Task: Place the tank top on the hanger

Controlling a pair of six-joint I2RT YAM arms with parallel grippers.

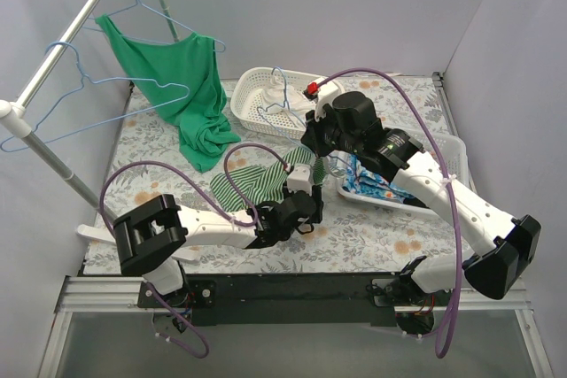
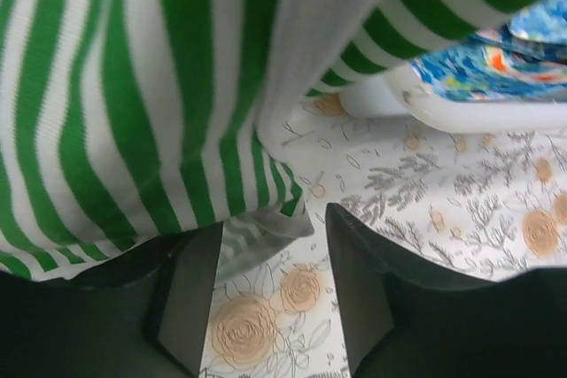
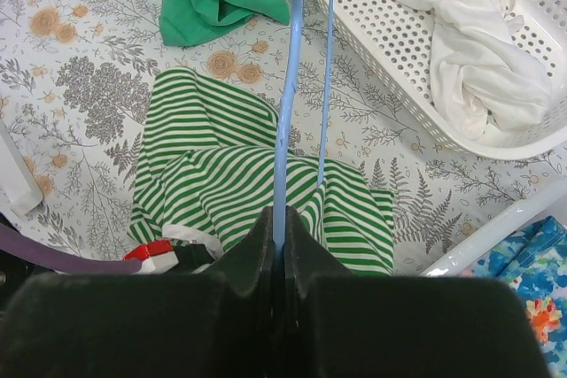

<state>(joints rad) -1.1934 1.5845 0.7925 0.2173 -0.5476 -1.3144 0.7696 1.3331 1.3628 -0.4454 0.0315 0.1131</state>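
The striped tank top (image 1: 252, 181) lies crumpled on the floral table; it also shows in the right wrist view (image 3: 221, 183). My right gripper (image 1: 312, 135) (image 3: 283, 219) is shut on the wire of a light-blue hanger (image 3: 288, 86), held above the top; the hanger reaches toward the basket in the top view (image 1: 283, 102). My left gripper (image 1: 306, 205) (image 2: 270, 245) is open and low over the table at the top's near-right edge. The striped fabric (image 2: 133, 104) fills the view ahead, and a corner of its hem lies between the fingertips (image 2: 190, 289).
A plain green tank top (image 1: 186, 86) hangs from a hanger on the rail (image 1: 53, 59) at back left, beside an empty hanger (image 1: 80, 86). A white basket (image 1: 252, 95) holds white cloth (image 3: 469, 42). A tray (image 1: 381, 196) with blue floral cloth (image 1: 376, 179) lies right.
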